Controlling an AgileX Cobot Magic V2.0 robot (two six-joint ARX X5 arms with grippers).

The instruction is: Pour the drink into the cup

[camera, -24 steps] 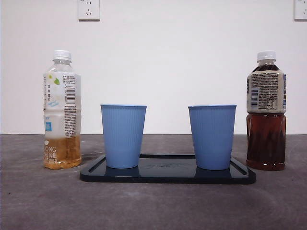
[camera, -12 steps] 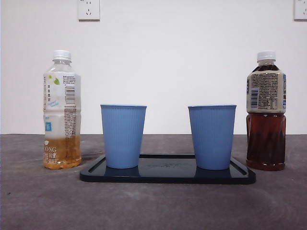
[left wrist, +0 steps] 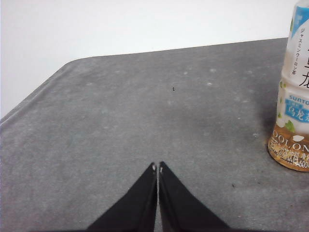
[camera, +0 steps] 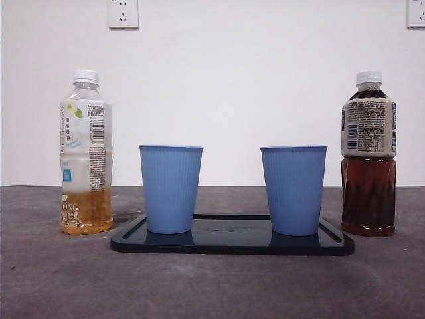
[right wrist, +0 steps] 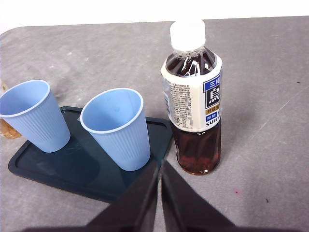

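Note:
Two blue ribbed cups stand upright on a dark tray (camera: pixel 232 247): the left cup (camera: pixel 170 189) and the right cup (camera: pixel 293 189). A nearly full dark tea bottle (camera: pixel 368 154) with a white cap stands right of the tray; it also shows in the right wrist view (right wrist: pixel 194 96). A pale tea bottle (camera: pixel 86 153), about a quarter full, stands left of the tray and shows in the left wrist view (left wrist: pixel 294 96). My left gripper (left wrist: pixel 157 167) is shut and empty, away from the pale bottle. My right gripper (right wrist: pixel 158 166) is shut and empty, short of the tray and the dark bottle.
Both cups (right wrist: pixel 118 126) (right wrist: pixel 34 115) look empty in the right wrist view. The grey table (camera: pixel 212 286) runs to a white wall with two sockets (camera: pixel 123 13). The table's rounded corner (left wrist: pixel 63 70) shows in the left wrist view.

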